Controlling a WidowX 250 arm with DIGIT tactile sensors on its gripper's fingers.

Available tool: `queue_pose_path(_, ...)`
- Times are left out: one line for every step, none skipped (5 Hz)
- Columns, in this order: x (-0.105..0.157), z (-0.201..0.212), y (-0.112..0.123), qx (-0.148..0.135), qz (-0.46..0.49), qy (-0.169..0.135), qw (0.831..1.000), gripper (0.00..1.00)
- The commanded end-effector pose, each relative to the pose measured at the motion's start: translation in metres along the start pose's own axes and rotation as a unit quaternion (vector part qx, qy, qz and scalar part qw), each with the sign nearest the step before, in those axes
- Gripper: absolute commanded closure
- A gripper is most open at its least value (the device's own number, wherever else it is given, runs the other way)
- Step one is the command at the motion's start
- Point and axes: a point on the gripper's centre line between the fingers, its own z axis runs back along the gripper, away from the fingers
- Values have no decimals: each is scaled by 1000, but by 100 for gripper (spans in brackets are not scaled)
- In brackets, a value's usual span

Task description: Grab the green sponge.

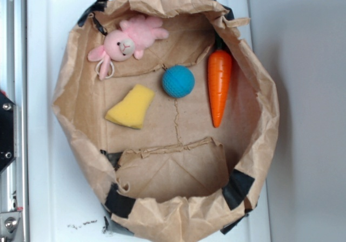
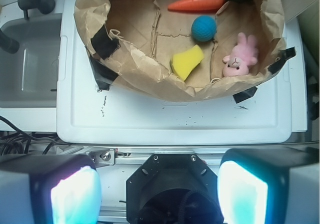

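Observation:
The green sponge is a yellow foam wedge lying flat on the floor of a rolled-down brown paper bag, left of centre. In the wrist view the sponge shows near the bag's near wall. My gripper is far back from the bag, above the robot's black base, and it does not appear in the exterior view. Its two pale fingers stand wide apart with nothing between them.
In the bag with the sponge lie a textured blue ball, an orange toy carrot and a pink plush bunny. The bag stands on a white tray. A grey sink lies left of the tray.

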Motion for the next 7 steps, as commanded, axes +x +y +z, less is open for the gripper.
queue_pose_path(0,0,0,0,0,0,1000,0)
queue_pose_path(21,-15,-5,21,61,-1,998,0)
queue_pose_path(38,-37,-2,72,135,-20,988,0)
queue_pose_path(62,-66,14,103,201,-17,974,0)
queue_pose_path(62,-66,14,103,201,-17,974,0)
queue_pose_path(62,-66,14,103,201,-17,974,0)
queue_pose_path(62,-66,14,103,201,-17,974,0)
